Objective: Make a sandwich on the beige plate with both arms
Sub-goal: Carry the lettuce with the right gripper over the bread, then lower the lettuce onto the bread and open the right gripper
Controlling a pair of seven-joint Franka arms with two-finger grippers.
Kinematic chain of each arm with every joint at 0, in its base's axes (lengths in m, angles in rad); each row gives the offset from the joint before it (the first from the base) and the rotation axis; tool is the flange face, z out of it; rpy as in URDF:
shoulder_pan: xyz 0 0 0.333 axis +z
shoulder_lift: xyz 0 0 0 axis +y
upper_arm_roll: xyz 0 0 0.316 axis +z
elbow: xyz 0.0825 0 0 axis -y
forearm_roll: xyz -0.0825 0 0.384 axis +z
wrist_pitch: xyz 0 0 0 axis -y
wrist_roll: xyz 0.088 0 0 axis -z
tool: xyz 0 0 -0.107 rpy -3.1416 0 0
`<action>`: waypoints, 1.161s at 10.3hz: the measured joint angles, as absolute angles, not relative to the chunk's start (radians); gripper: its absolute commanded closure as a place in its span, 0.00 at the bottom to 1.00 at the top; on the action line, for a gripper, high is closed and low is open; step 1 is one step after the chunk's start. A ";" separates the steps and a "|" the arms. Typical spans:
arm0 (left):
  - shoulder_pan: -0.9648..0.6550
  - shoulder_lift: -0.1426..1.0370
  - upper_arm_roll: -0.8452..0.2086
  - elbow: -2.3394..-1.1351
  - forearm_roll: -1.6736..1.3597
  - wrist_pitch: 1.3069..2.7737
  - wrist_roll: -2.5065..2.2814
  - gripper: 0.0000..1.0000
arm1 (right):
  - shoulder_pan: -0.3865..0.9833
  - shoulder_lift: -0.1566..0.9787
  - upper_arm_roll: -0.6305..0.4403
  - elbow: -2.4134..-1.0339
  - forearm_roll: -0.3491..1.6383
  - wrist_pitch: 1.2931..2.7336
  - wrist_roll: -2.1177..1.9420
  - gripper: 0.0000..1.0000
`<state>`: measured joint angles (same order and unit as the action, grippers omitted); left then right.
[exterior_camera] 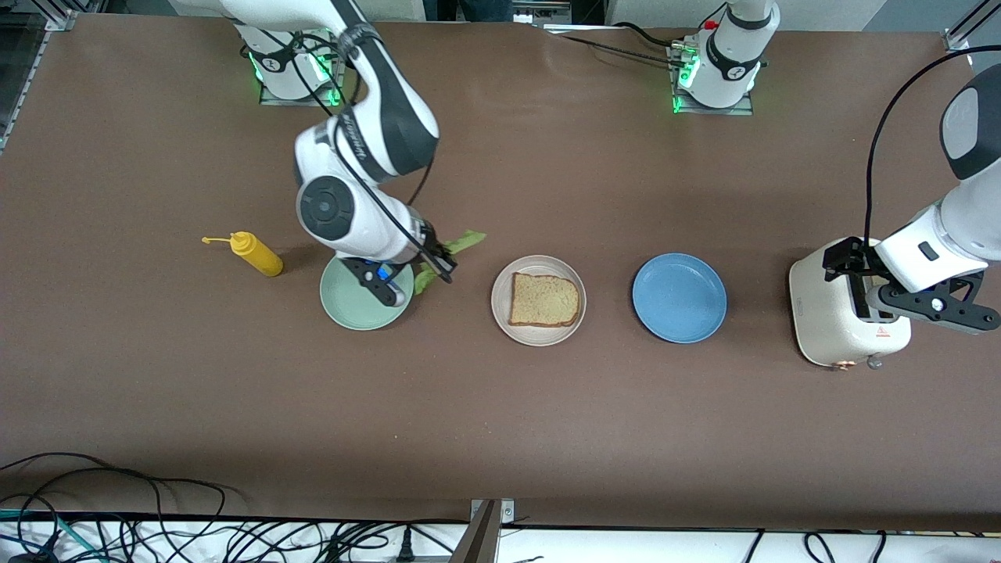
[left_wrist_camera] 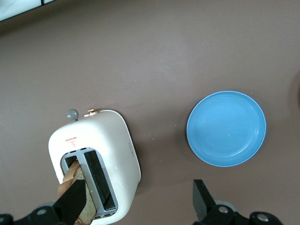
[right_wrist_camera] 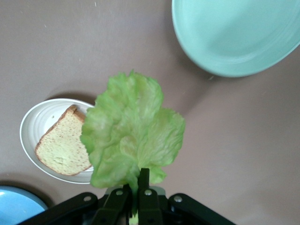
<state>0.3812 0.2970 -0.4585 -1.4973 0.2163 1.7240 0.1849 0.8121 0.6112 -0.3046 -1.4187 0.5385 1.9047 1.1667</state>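
Flanking beige plate (exterior_camera: 538,332), mint plate (exterior_camera: 344,301), blue plate (exterior_camera: 679,297)

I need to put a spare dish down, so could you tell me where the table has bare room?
Bare brown tabletop lies between the round blue plate and the white toaster. The round mint-green plate is crowded by the right tool.

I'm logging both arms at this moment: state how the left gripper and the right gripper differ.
The left gripper is open; the right gripper is shut on the lettuce leaf.
The left gripper hangs over the toaster, where a bread slice stands in a slot; the right gripper is up between the mint-green plate and the beige plate.
Both are black and two-fingered.
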 measured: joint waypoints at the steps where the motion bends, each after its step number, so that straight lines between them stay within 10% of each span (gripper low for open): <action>1: 0.395 0.301 -0.458 -1.498 0.216 1.724 0.186 0.00 | 0.839 0.656 -0.304 -1.384 0.554 1.925 1.228 1.00; 12: 0.495 0.355 -0.456 -1.503 0.217 1.724 0.188 0.00 | 0.932 0.904 -0.264 -1.170 0.576 2.241 1.450 1.00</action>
